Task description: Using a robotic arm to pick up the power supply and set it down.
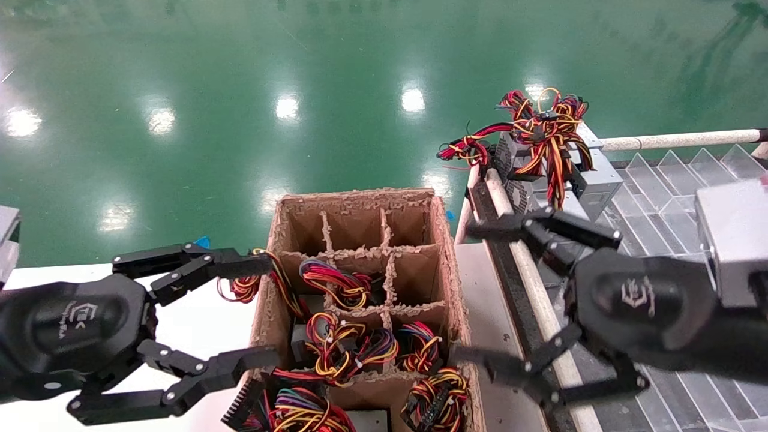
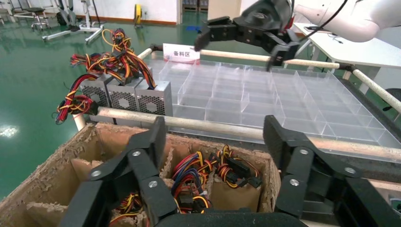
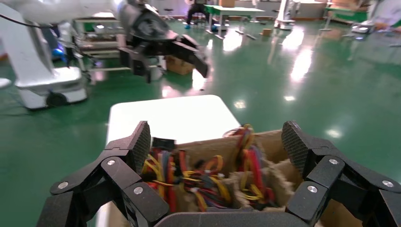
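Note:
Three silver-grey power supplies (image 1: 591,174) (image 2: 125,97) stand in a row at the rack's far corner, with their red, yellow and black wires (image 1: 540,129) piled on top. More wire bundles (image 1: 339,345) fill the cells of the brown cardboard divided box (image 1: 354,201). My left gripper (image 1: 264,311) (image 2: 215,127) hangs open at the box's left wall, with nothing between its fingers. On the box's right side, over the rail, my right gripper (image 1: 468,291) (image 3: 216,132) is open and empty as well. Both face the box from opposite sides.
A clear plastic divided tray (image 1: 660,186) (image 2: 246,90) covers the rack to the right, behind a pale pole rail (image 1: 522,252). A white table (image 1: 198,318) (image 3: 165,113) lies left of the box. Green floor lies beyond.

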Tool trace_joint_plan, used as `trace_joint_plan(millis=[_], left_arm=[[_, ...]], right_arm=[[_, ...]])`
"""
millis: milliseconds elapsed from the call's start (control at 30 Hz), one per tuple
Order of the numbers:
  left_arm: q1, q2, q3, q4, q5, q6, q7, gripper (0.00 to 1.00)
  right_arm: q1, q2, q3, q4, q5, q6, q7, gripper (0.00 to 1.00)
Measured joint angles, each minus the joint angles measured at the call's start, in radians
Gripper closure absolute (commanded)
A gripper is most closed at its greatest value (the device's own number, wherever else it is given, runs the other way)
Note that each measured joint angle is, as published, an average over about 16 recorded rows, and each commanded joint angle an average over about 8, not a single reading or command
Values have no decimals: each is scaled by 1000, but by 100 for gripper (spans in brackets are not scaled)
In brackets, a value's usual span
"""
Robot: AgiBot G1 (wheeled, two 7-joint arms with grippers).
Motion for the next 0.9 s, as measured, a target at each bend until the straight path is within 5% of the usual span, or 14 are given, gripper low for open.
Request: trace_joint_plan(millis=[900], left_arm=[[0, 0, 0, 0, 0, 0, 0, 0]], right_arm=[[-58, -2, 9, 67, 33, -14, 74, 0]])
